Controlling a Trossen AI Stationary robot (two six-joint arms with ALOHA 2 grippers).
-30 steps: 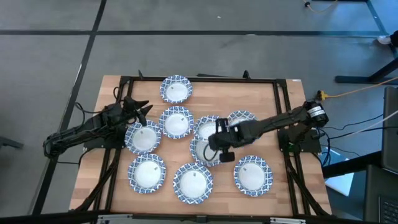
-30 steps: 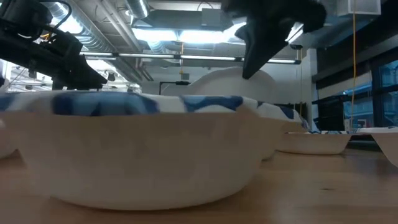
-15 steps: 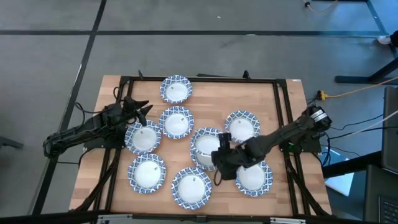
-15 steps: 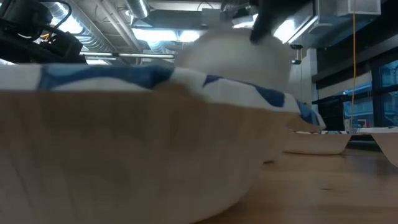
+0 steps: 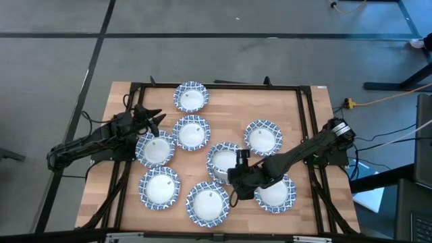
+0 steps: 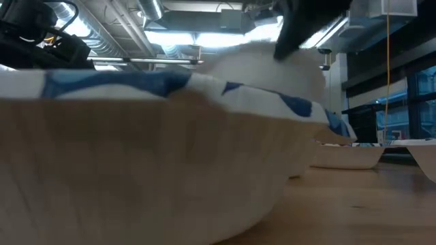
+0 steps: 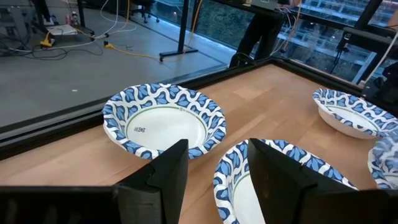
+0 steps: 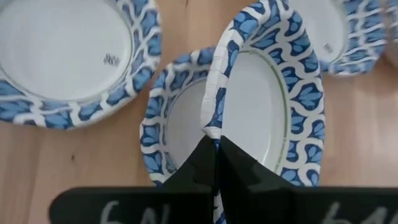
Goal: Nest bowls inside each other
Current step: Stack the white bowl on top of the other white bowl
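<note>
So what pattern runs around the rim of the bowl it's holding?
A blue-and-white geometric pattern on the held bowl, clearest in the right wrist view.

Lab or industrial workspace. Wooden table [image 5: 216, 128] on a grey concrete floor [image 5: 202, 61] marked with dark lines; exposed ceiling ducts [image 6: 102, 27] and strip lights [image 6: 184, 37] overhead. Loose cables [image 7: 74, 34] trail across the floor.

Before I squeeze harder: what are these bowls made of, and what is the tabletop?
The bowl pinched in the right tool looks like paper: thin matte rim, printed blue pattern, and its rim edge looks slightly bent above the fingertips. The near bowl in the low view shows faint pressed ridges on its wall, which fits paper. The tabletop looks like light wood with joined strips, smooth finish.
</note>
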